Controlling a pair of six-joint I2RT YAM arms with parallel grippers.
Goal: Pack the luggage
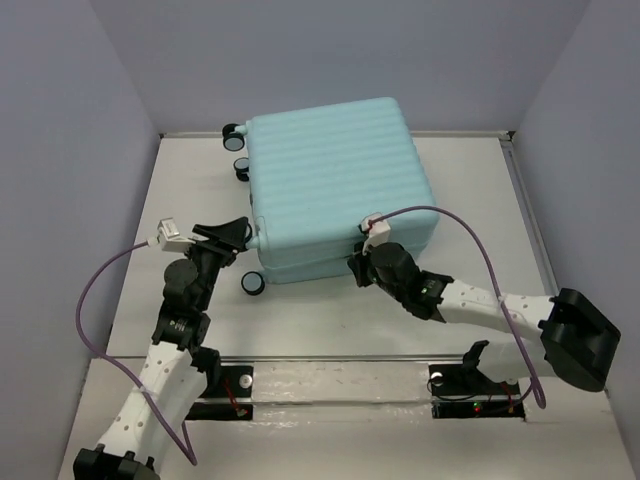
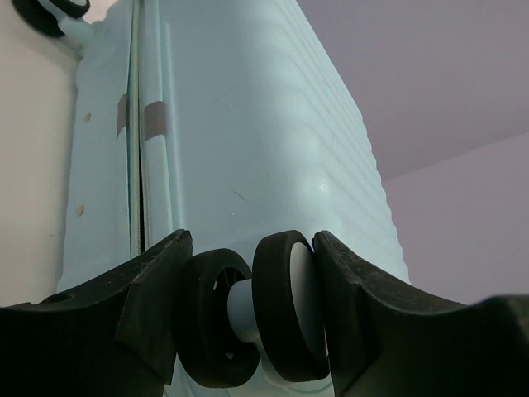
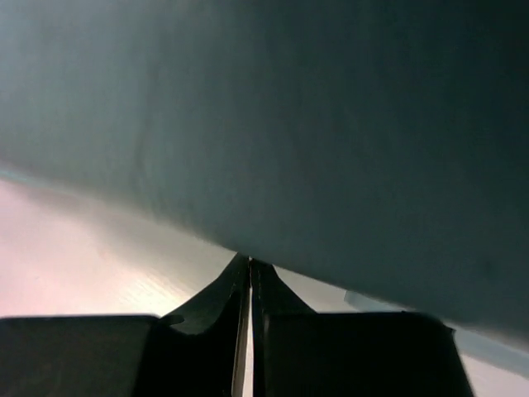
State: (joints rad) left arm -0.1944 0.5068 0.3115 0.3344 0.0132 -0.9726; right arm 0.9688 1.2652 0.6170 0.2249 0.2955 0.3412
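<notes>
Lilac-grey walls enclose a white table (image 1: 180, 320). The luggage (image 1: 335, 180), a mint-blue ribbed hard-shell suitcase, lies flat against the table's far edge, with its wheels turned toward the left edge. The two shells lie together, but the seam (image 2: 139, 165) shows a narrow dark gap toward the near end, so the case appears not quite shut.

The left gripper (image 1: 240, 232) is at the suitcase's near-left corner. In its wrist view the fingers (image 2: 157, 289) straddle a black-and-white spinner wheel (image 2: 285, 306) and touch it on both sides, which reads as a grip on that wheel. A second wheel (image 1: 253, 285) stands free just nearer. The right gripper (image 1: 358, 262) is at the near side of the case, fingers pressed together with nothing between them and tips under the shell's lower curve (image 3: 331, 124).

The step in hand is judged to be closing the case. The next move probably calls for steadying it by the wheel while the shells are pressed flush.
</notes>
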